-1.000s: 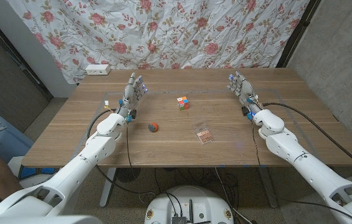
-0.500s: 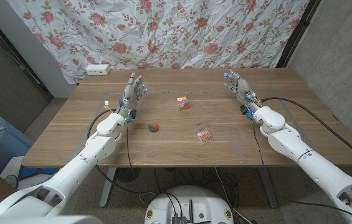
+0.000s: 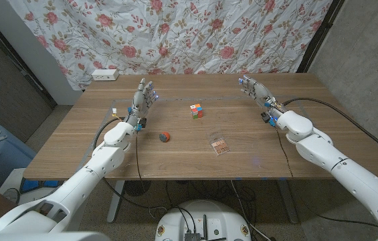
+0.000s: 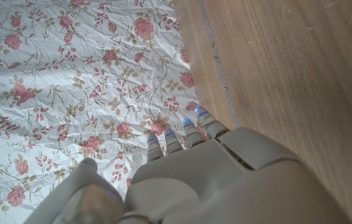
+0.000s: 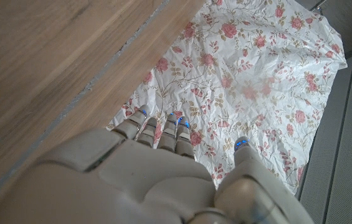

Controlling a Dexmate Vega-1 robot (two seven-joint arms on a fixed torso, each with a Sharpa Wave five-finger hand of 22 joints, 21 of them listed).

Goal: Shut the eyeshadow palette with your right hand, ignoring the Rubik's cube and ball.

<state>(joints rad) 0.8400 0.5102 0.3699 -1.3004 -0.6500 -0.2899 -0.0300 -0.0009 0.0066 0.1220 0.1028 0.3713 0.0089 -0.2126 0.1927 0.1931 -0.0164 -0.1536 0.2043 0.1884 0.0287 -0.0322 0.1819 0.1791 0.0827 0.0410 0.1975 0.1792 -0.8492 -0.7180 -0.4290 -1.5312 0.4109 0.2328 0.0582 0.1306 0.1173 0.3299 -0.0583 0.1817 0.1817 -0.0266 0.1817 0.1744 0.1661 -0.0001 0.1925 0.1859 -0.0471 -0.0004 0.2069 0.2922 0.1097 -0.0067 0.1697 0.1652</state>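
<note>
The eyeshadow palette (image 3: pixel 220 145) lies open on the wooden table (image 3: pixel 189 161), near the front middle, a small pink-toned rectangle. My right hand (image 3: pixel 257 92) stands open at the back right, fingers pointing away from me, well behind and to the right of the palette, holding nothing. My left hand (image 3: pixel 142 98) stands open at the back left, fingers pointing away from me, empty. The palms of the right hand (image 5: pixel 144 180) and of the left hand (image 4: pixel 188 180) appear in their wrist views against the floral cloth.
A Rubik's cube (image 3: pixel 196 111) sits behind the palette toward the table's middle. A small red and dark ball (image 3: pixel 164 137) lies left of the palette. A white power strip (image 3: pixel 104 74) rests at the back left corner. A floral cloth (image 3: pixel 195 33) hangs behind the table.
My right arm has shifted slightly toward the back and left, with the hand staying open. The left hand, palette, cube and ball have not moved.
</note>
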